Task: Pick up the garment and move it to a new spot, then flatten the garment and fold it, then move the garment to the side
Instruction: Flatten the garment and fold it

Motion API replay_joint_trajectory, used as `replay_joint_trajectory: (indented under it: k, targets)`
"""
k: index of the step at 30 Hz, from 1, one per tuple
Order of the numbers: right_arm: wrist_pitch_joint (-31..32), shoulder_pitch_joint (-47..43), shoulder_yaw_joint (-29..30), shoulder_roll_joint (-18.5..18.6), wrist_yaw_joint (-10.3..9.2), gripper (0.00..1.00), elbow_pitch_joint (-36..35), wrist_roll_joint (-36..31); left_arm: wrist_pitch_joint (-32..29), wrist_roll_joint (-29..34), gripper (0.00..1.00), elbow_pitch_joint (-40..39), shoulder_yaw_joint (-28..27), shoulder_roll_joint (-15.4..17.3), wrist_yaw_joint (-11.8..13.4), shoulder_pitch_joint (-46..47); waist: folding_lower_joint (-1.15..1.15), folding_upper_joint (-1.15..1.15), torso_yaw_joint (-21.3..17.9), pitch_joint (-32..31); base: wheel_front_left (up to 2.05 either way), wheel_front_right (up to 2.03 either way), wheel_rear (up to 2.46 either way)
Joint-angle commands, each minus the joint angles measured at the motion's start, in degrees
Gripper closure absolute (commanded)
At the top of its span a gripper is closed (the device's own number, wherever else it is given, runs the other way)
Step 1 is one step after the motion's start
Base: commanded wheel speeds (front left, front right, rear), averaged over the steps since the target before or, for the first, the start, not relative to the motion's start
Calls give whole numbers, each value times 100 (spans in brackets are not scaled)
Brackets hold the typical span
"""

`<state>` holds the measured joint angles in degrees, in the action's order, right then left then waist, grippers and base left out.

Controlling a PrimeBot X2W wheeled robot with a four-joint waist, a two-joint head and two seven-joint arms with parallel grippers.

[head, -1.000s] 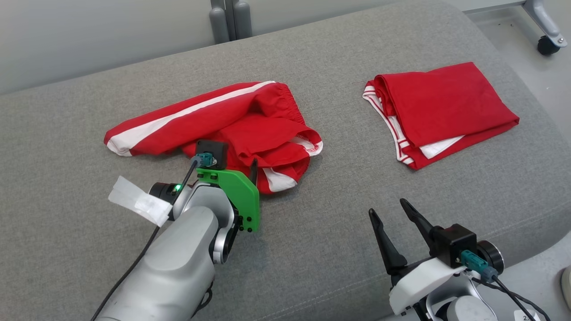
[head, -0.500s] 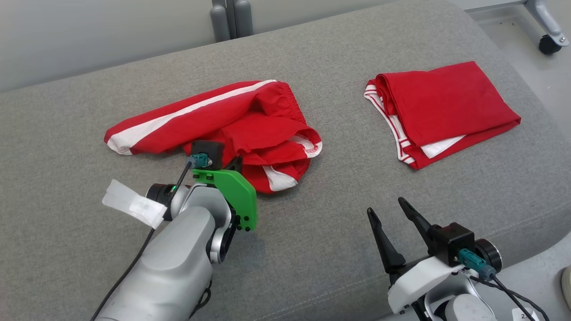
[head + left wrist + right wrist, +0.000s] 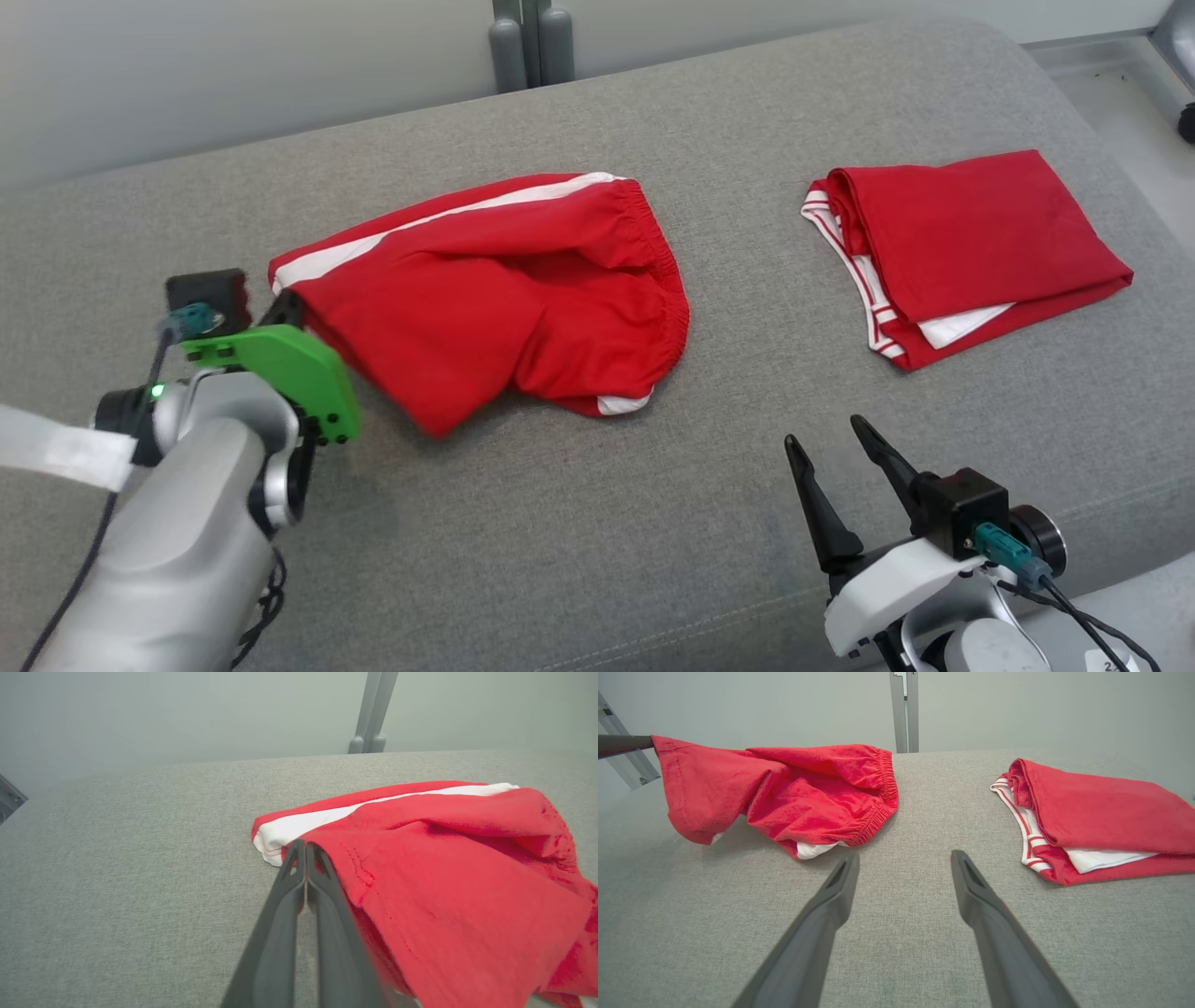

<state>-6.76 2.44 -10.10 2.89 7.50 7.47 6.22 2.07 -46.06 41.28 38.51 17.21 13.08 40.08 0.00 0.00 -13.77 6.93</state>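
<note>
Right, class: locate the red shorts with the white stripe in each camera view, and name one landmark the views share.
Head view: red shorts centre-left on the grey cushion.
Left wrist view: right half, a corner pinched at the left gripper.
Right wrist view: upper left, one corner raised.
Shared landmark: the grey post behind the cushion.

Head camera looks down from above on the grey cushion (image 3: 597,523); both wrist cameras sit low, skimming it toward the wall (image 3: 187,714) at 12 o'clock — all share the red shorts (image 3: 504,299).
</note>
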Motion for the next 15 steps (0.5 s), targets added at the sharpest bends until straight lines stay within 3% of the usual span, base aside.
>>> replay_joint_trajectory:
  k: [1, 9, 15]
  targets:
    - [14, -59, 20, 2, -3, 0, -32, -42, -36, -48, 100, -131, -96, 245, 86, -200, 0, 0, 112, -53, 0, 0, 0]
    - [121, -103, 2, 3, -3, 0, -131, -143, -402, -120, 100, -689, -202, 970, 443, -810, 0, 0, 319, -122, 0, 0, 0]
    - [191, -85, -55, 3, -3, 0, -210, -177, -704, 235, 100, -614, 37, 1371, 693, -717, 0, 0, 361, -113, 0, 0, 0]
